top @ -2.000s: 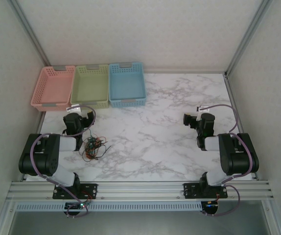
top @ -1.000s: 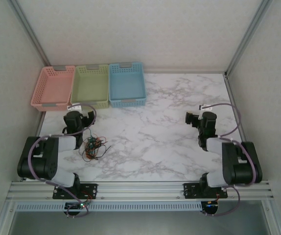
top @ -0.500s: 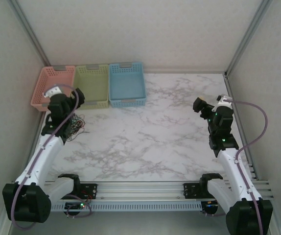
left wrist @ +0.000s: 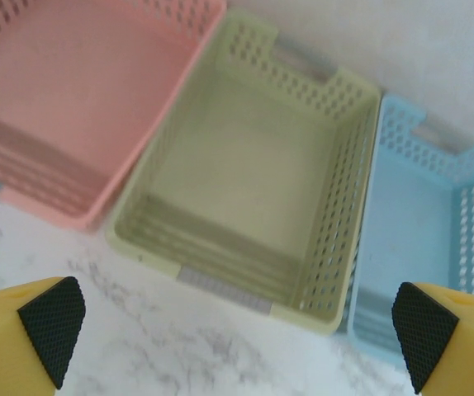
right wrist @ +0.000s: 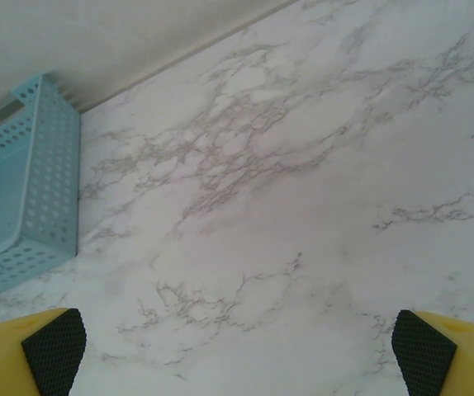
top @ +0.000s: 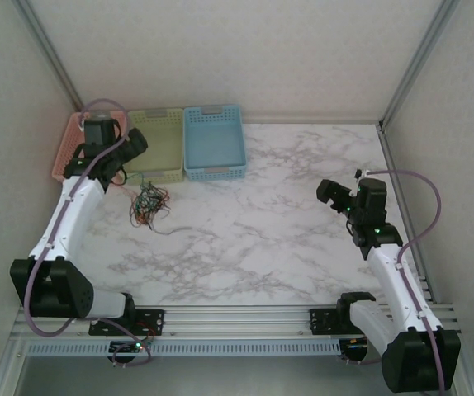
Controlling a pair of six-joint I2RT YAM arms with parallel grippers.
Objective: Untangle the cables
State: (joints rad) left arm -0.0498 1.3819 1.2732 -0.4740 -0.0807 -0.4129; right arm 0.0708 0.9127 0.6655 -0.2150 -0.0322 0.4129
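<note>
Top view: we see cable tangle (top: 146, 205) lying on marble table (top: 262, 239), just in front of green basket (top: 161, 142). Left gripper (top: 130, 147) up over basket edge, apart from tangle. Right gripper (top: 329, 195) well apart, on right side.

Left wrist: fingers (left wrist: 51, 326) spread wide, nothing between; green basket below.

Right wrist: pads (right wrist: 423, 351) spread wide too, nothing held, over bare marble.

Risks, we judge: left reach may snag basket rim. Pinching whole knot would tighten it. Thin wires may slip from pads.
</note>
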